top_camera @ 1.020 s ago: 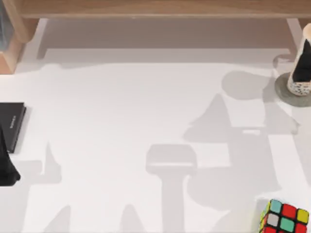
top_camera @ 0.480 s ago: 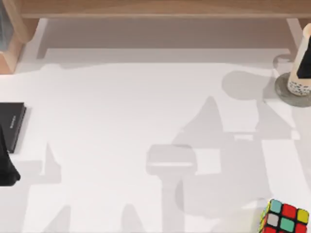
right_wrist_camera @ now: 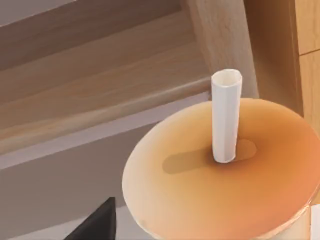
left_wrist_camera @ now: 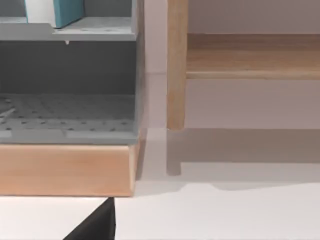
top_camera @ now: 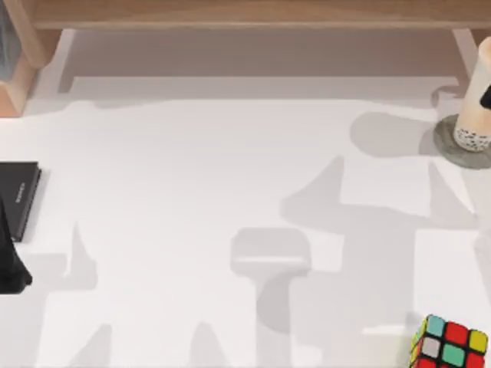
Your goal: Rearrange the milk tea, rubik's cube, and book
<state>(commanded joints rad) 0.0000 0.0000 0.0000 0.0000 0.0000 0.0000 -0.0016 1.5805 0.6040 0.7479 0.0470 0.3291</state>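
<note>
Overhead, the milk tea (top_camera: 474, 107) stands on a grey disc (top_camera: 453, 150) at the table's right edge, the right gripper (top_camera: 486, 98) a dark sliver against it, grip unclear. The rubik's cube (top_camera: 449, 345) sits nearer. The left wrist view shows a grey shelf unit. The right wrist view looks down on the cup's lid and straw (right_wrist_camera: 226, 115).

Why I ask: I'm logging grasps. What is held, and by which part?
Cannot tell: right gripper sits beside the milk tea; left gripper parked at table's left.
</note>
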